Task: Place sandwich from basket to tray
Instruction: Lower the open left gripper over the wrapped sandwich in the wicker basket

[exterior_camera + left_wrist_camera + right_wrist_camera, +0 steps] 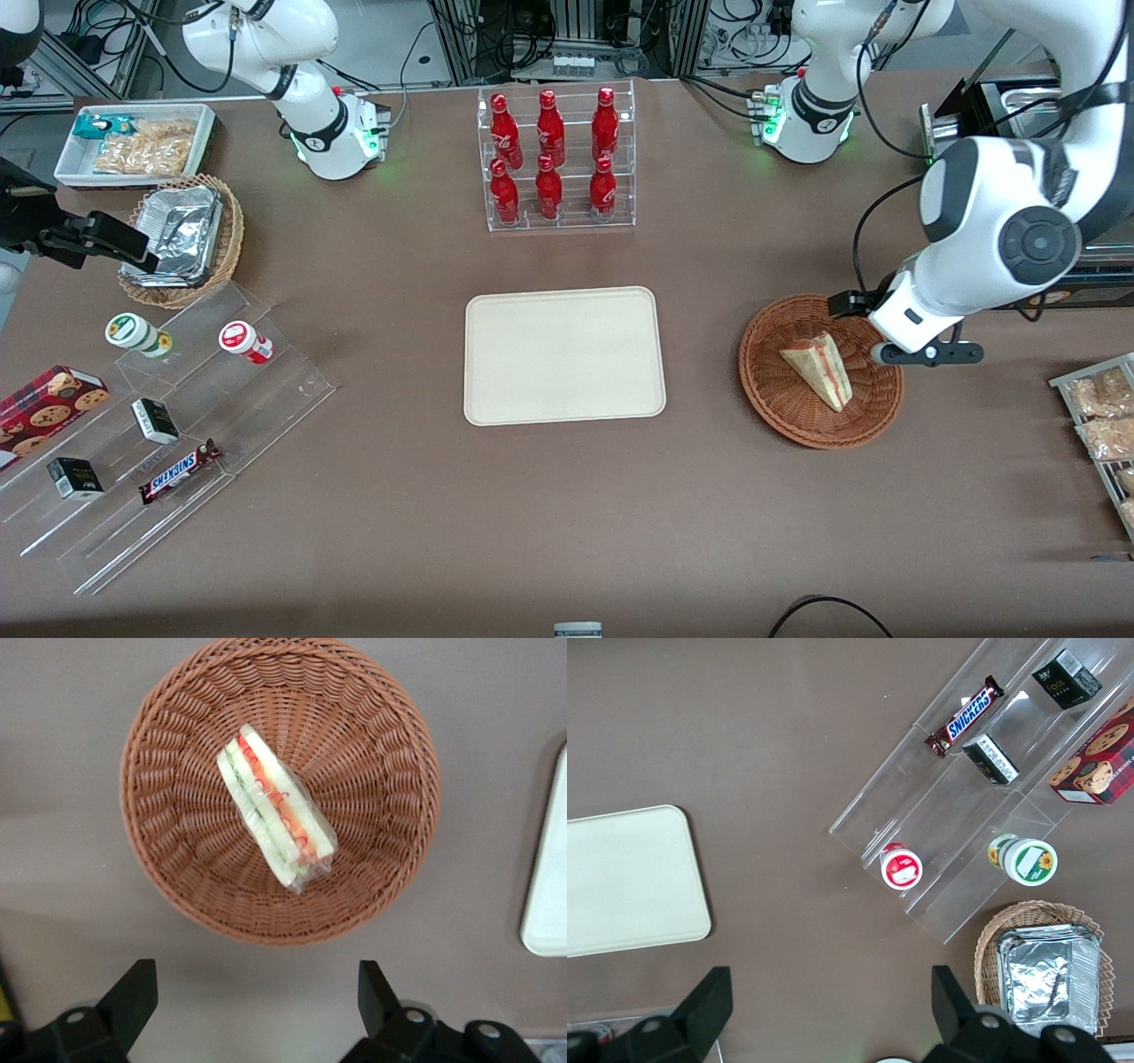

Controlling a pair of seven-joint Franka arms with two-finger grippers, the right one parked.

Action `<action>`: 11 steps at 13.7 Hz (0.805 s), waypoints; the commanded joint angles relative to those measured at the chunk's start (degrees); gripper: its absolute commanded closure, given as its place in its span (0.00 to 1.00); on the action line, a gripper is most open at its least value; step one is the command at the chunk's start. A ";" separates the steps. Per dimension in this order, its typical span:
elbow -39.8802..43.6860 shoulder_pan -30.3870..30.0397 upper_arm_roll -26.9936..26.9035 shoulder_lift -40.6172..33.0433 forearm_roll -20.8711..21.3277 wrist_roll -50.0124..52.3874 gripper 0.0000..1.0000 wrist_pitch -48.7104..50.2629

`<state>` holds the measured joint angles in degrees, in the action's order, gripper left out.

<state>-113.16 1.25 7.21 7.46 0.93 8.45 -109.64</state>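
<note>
The sandwich [819,368], a plastic-wrapped white wedge with red and green filling, lies in the middle of the reddish-brown wicker basket [771,399]. It also shows in the left wrist view [275,806], inside the basket [177,877]. My left gripper [890,330] hovers above the basket's rim, on the side away from the tray. It is open and empty [252,992], its fingers spread over bare table just outside the rim. The beige tray [563,354] lies flat at the table's middle, toward the parked arm from the basket; its corner shows in the wrist view [549,904].
A clear rack of red bottles [556,159] stands farther from the camera than the tray. A wire rack of snack packs [1103,416] is at the working arm's end. A stepped acrylic shelf [159,425], a tan foil basket [182,239] and a white bin [133,142] are at the parked arm's end.
</note>
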 commanded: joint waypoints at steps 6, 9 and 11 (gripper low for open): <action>-14.64 0.24 -0.35 -2.01 0.22 20.69 0.00 -17.89; -14.81 0.50 -0.26 -0.79 0.22 32.02 0.00 -20.33; -14.81 0.68 -0.26 0.71 0.22 38.98 0.00 -22.98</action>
<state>-127.06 1.34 7.13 7.57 0.93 40.99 -129.65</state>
